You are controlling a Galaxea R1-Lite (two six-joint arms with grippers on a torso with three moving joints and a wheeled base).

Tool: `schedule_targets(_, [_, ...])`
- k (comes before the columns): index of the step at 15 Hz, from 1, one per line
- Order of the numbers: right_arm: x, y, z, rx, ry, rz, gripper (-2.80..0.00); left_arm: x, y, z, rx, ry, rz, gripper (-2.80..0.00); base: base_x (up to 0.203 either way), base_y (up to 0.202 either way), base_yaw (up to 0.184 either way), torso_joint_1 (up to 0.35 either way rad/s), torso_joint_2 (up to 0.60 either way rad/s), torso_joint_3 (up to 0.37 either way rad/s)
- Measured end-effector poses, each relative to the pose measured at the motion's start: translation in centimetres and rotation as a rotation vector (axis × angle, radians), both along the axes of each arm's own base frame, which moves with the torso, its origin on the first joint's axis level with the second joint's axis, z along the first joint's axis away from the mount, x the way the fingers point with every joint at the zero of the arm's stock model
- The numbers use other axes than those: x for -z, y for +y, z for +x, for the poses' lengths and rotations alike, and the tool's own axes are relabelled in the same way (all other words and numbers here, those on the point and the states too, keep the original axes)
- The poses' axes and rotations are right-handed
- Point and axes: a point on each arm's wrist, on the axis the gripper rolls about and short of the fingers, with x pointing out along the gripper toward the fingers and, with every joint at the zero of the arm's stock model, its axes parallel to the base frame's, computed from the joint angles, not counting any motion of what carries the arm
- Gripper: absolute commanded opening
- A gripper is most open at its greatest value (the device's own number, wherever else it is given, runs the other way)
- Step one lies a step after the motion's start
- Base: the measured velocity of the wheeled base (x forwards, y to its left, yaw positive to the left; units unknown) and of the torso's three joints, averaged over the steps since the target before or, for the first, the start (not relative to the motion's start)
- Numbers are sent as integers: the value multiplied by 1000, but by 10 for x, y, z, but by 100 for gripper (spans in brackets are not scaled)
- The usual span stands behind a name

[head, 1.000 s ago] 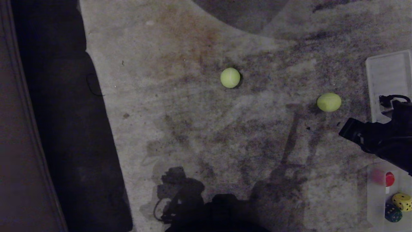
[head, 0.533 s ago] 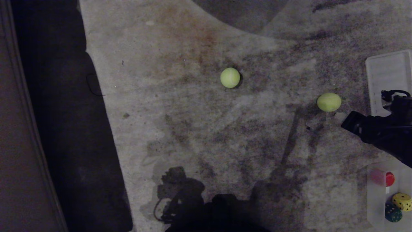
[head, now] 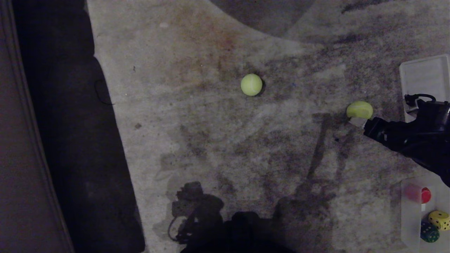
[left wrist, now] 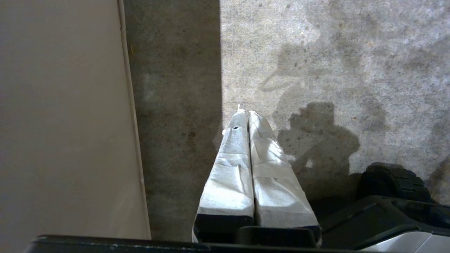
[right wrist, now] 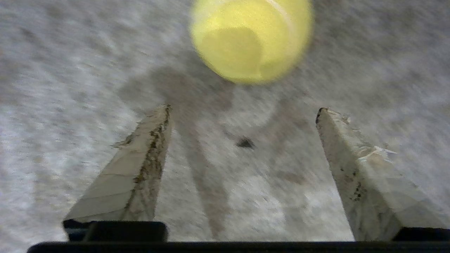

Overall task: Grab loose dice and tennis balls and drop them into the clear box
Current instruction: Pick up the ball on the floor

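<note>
1. Nearest you on the right, the clear shallow plastic box (head: 406, 214) sits at the picture's edge with a small red rounded piece (head: 425, 195), a yellow black-pipped die (head: 439, 219) and a dark green white-pipped die (head: 429, 232) already inside it. You can see no beige die anywhere.
2. Your left gripper (left wrist: 246, 116) is parked high on the near left beside a pale wall, its taped fingers pressed together and holding nothing.
3. A little farther out on the right, your right gripper (right wrist: 242, 109) has changed most: a second ago it hung back near the box, and it has since pushed forward and left across the stained grey carpet (head: 197, 140). Its jaws now stand wide apart and empty.
4. Just beyond its tips lies the nearer yellow-green fuzzy tennis ball (head: 359, 109), on the carpet where it was a second ago, lined up roughly between the two fingers but not yet between them. You look set for the grasp; expect to advance a touch more before closing.
5. Beyond the right arm, a flat whitish ribbed lid (head: 423, 79) lies at the right edge.
6. Farthest, mid-carpet, the second yellow-green tennis ball (head: 251, 84) waits untouched, well apart from the first.
</note>
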Motion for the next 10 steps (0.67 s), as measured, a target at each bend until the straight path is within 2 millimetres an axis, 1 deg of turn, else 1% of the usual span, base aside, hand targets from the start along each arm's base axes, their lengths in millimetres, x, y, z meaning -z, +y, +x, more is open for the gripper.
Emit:
schedule_targets(3, [-2,-1,8,-11,-21,-15,0,0,0,0,0,0,0,-280,0,0,0,0,0,0])
schedule_targets(6, [-2,-9,19,-5,-50,-103,0,0,0,0,-1,0,0,-280,0,0,0,0,0,0])
schedule_targets(10, [-1,-14,35,7,-74,-120,0,0,0,0,0,0,0,-280,0,0,0,0,0,0])
